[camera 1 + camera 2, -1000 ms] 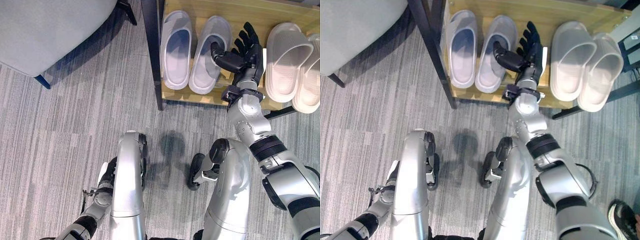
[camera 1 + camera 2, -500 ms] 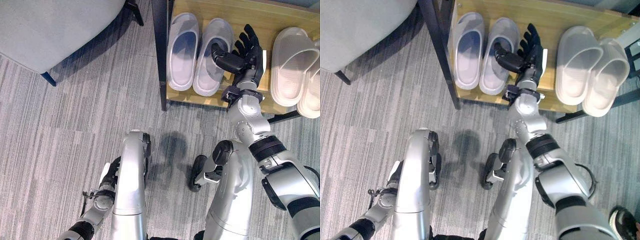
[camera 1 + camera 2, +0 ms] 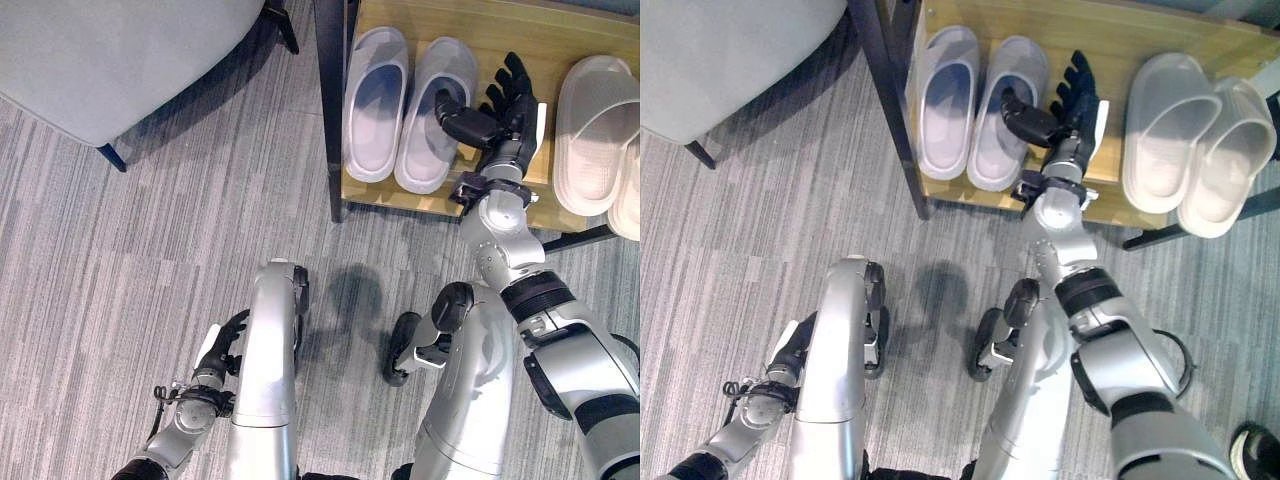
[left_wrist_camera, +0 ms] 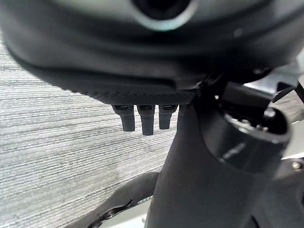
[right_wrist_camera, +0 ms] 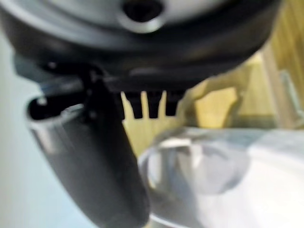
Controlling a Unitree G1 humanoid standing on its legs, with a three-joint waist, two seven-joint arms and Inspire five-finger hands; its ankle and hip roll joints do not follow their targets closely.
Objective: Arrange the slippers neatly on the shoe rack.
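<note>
Slippers (image 3: pixel 405 105) sit paired on the shoe rack (image 3: pixel 455 195); the spread right robot hand (image 3: pixel 505 105) (thumb over one) could nudge it askew.

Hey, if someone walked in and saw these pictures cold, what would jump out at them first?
Probably the right hand, fingers spread open over the wooden shoe rack, its thumb against the right one of the pale lilac slippers. A pair of beige slippers sits side by side further right on the same shelf. The left hand hangs low over the grey striped carpet, and a grey chair fills the upper left.
</note>
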